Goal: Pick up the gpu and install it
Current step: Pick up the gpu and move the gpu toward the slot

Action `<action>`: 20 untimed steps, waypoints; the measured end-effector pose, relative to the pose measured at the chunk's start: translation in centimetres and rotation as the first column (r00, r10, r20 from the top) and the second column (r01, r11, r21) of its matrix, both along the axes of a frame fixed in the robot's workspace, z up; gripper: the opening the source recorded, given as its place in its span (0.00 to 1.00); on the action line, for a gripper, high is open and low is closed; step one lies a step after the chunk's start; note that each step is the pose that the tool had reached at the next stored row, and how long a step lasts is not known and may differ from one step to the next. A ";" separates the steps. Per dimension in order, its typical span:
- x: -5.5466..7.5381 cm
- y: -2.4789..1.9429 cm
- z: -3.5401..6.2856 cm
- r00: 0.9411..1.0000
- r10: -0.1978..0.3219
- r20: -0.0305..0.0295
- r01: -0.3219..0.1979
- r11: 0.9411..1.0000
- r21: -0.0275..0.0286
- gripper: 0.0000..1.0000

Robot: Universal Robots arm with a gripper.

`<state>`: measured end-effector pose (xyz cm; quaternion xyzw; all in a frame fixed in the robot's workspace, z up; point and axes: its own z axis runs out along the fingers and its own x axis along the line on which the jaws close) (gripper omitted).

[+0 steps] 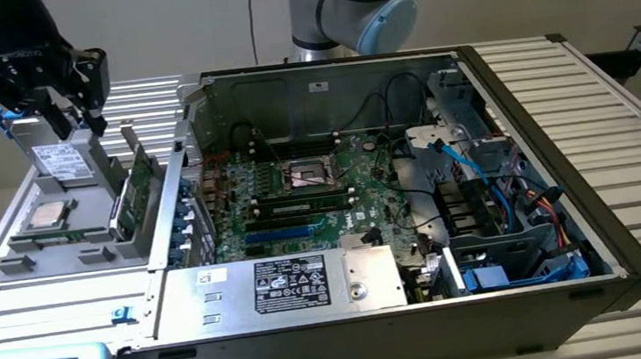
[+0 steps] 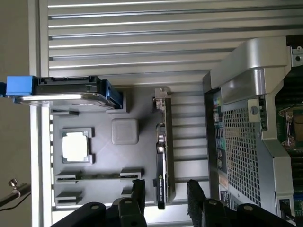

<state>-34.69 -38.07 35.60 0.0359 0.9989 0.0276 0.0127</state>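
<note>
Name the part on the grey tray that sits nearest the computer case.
The gpu: the thin card standing on edge along the side of the tray facing the case. The drive box and processor lie farther from it.

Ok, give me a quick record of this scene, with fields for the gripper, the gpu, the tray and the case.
gripper: open, holding nothing, over the tray
gpu: on edge in the tray, not yet picked up
tray: grey, also holds a drive and a processor
case: open, motherboard exposed, on the exterior view's right of the tray
</note>
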 end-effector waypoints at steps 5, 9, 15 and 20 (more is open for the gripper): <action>0.0 0.00 -0.90 1.000 -0.010 0.000 0.010 1.000 0.000 0.49; 0.0 0.00 -1.63 1.000 -0.014 0.000 0.014 1.000 0.000 0.49; 0.0 0.00 -2.63 1.000 -0.014 0.000 0.014 1.000 -0.008 0.49; 0.0 0.01 -3.31 1.000 -0.007 0.000 0.007 1.000 -0.019 0.49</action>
